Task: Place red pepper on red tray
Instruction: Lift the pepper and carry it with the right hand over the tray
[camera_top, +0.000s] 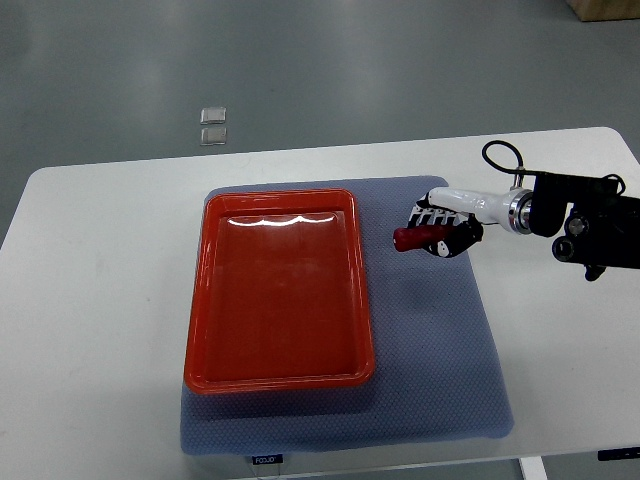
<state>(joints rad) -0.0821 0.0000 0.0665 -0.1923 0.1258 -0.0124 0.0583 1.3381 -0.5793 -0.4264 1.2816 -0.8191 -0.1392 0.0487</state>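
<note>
From the top view, one red tray (281, 294) lies on a blue-grey mat (430, 350) on the white table (90, 300). At its 2 o'clock, the right hand (443, 225) pinches one red pepper (412, 238) above the mat, nothing between them.

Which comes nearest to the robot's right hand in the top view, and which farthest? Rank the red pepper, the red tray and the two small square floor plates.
From the right hand:
1. Red pepper: in its fingers.
2. Red tray: to the picture's left, on the blue mat.
3. Floor plates: beyond the table, upper left.
</note>
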